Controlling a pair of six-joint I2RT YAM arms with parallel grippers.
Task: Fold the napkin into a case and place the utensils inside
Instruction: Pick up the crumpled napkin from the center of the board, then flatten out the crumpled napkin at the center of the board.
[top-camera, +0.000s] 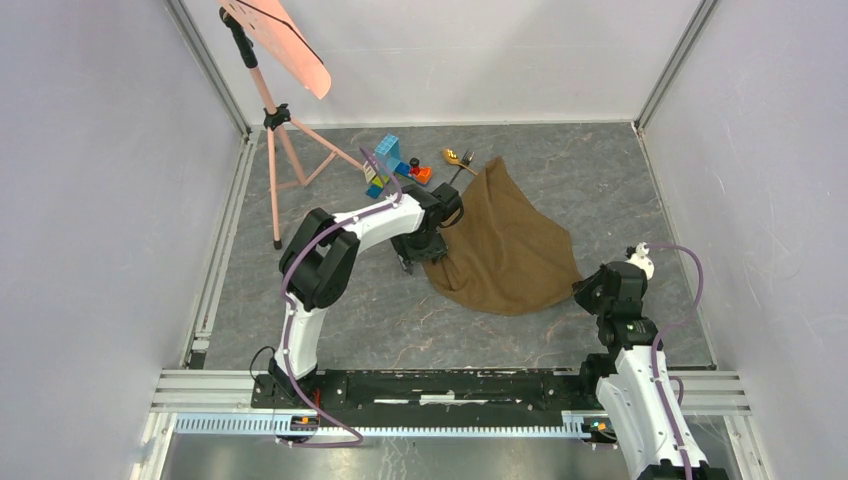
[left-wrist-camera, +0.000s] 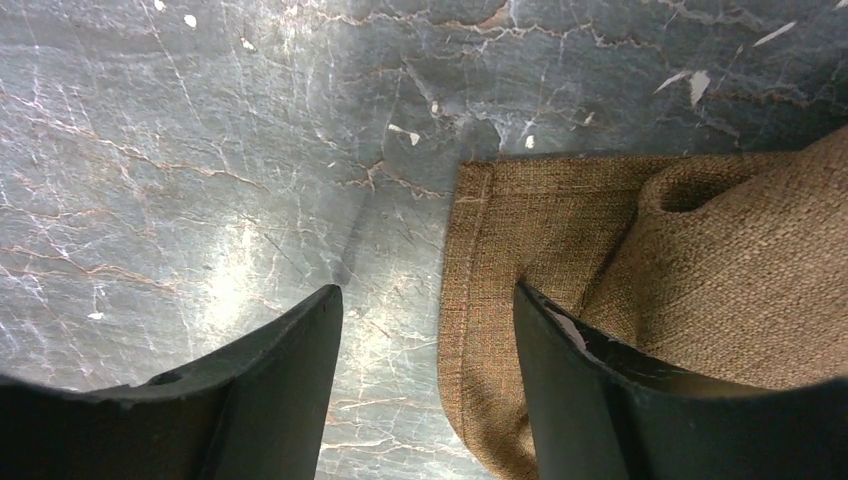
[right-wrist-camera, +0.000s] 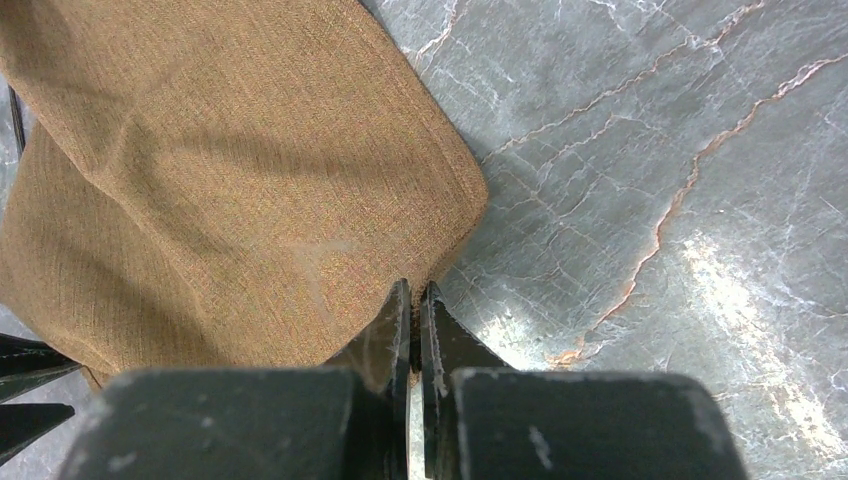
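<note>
The brown woven napkin lies crumpled on the grey marbled table, with a raised fold showing in the left wrist view. My left gripper is open at the napkin's left edge. In its own view the hemmed edge lies between the fingers. My right gripper is at the napkin's near right corner. In its own view the jaws are shut on the napkin's edge. The gold spoon and the dark fork lie just left of the napkin's far tip.
Colourful toy blocks sit left of the utensils. A pink tripod stand with a pink board stands at the back left. White walls enclose the table, and an aluminium rail runs along the near edge.
</note>
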